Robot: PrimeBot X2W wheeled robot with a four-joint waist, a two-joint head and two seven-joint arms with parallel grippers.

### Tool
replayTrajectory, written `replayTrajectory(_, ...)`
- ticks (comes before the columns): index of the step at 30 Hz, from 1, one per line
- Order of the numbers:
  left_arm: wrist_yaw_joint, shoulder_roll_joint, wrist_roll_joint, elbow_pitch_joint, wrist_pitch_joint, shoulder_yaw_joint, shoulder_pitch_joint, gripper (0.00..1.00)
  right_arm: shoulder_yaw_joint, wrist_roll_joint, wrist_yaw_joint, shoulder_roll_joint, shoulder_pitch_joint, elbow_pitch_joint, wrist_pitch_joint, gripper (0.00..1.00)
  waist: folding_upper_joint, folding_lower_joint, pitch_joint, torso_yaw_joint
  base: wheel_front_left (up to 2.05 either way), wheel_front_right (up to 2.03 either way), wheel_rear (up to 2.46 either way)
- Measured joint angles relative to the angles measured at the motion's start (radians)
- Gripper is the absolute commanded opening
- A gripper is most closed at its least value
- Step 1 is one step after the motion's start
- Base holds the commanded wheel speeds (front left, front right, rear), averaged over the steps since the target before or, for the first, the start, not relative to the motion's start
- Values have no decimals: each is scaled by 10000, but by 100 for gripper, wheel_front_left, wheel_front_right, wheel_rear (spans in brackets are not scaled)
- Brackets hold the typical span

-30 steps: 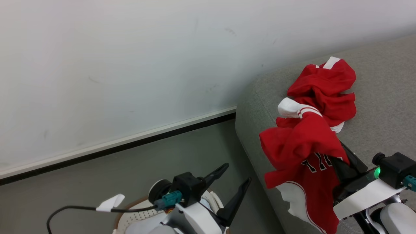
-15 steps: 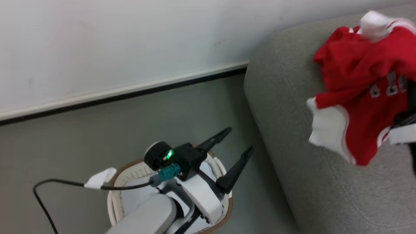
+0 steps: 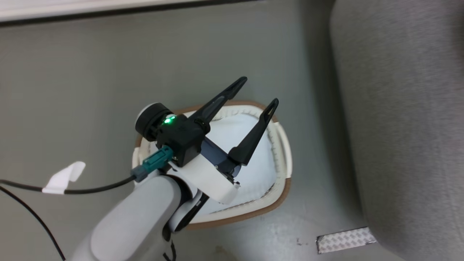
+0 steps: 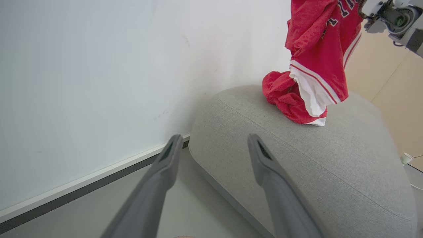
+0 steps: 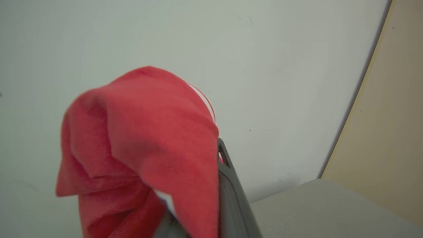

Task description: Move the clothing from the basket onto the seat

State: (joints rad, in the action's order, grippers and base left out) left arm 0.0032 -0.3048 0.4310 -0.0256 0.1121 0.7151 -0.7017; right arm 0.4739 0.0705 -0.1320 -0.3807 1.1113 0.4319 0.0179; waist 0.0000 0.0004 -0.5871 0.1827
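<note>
My left gripper (image 3: 260, 90) stands open with nothing between its fingers, hovering over the basket (image 3: 282, 195), a white tub with a brown rim on the floor; its inside looks pale white. To the right rises the grey seat (image 3: 398, 108). In the left wrist view the left gripper (image 4: 214, 137) points at the seat (image 4: 314, 158), where a crumpled heap of red clothing (image 4: 281, 96) lies. Above the heap a red jersey (image 4: 320, 43) hangs from my right gripper (image 4: 363, 6). The right wrist view has the same red cloth (image 5: 148, 132) draped over one dark finger (image 5: 231, 188), shut on it.
A white wall with a dark baseboard (image 4: 82, 188) runs behind the seat. On the grey floor lies a strip of silver tape (image 3: 344, 240), and a black cable with a white tag (image 3: 63, 177) runs from my left gripper. A beige panel (image 4: 390, 82) stands beyond the seat.
The head camera has tipped down from the seat top to the basket and floor, so the right gripper with its jersey has left that view. The left gripper stays open.
</note>
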Motion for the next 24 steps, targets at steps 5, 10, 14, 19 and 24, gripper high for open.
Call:
replayTrajectory(5,132,-12,4,-6,161,-98,-46,100,1678,-2092,0,-295,573,970,-71,0,0,-1,-704,-653,0,0,0)
replayTrajectory(10,199,-96,21,61,228,-6,268,100,3254,-4211,0,209,205,1728,272,0,0,-1,-1105,-1121,0,0,0)
replayTrajectory(14,282,-117,44,69,259,33,394,100,3958,-5442,0,1058,-81,2054,867,73,-1,-3,-1030,-1178,0,0,0)
replayTrajectory(19,512,-155,178,56,199,-82,571,100,4389,-6391,0,1935,-65,2485,1528,100,-1,-3,-723,-938,0,0,0)
replayTrajectory(24,690,-313,286,104,184,-257,806,100,4395,-6581,0,2481,-272,3133,2146,100,-1,-3,-220,-564,0,0,0)
